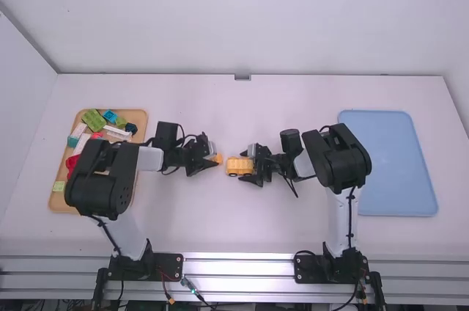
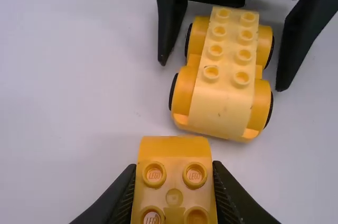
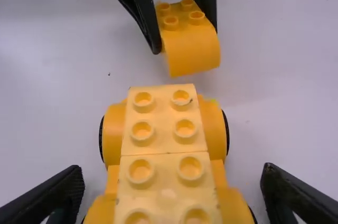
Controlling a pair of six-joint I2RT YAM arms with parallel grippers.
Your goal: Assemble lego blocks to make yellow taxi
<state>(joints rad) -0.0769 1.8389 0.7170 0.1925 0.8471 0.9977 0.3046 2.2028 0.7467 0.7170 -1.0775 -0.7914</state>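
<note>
The wheeled yellow body (image 3: 163,139) stood on its wheels at about the middle of the tabletop (image 1: 212,223), between the fingers of the right gripper (image 2: 222,75), which were wide apart and did not touch it. Just beside it, toward the left edge, the left gripper (image 2: 174,167) had its fingers clamped on a curved yellow block (image 3: 190,49), raised above the surface. I judged that the step in hand was to add this block to the taxi. The next move probably called for bringing the block over the body, matching it with the studs and pressing down, while the right gripper might close to steady the body. Around them, a metal rail (image 1: 238,267) ran along the near edge of the tabletop. Farther up, a wooden tray (image 1: 61,201) with blocks of several colours (image 1: 94,119) lay by the left edge, and a blue tray (image 1: 388,161) lay by the right edge. Behind the far edge rose a white wall (image 1: 242,25).
</note>
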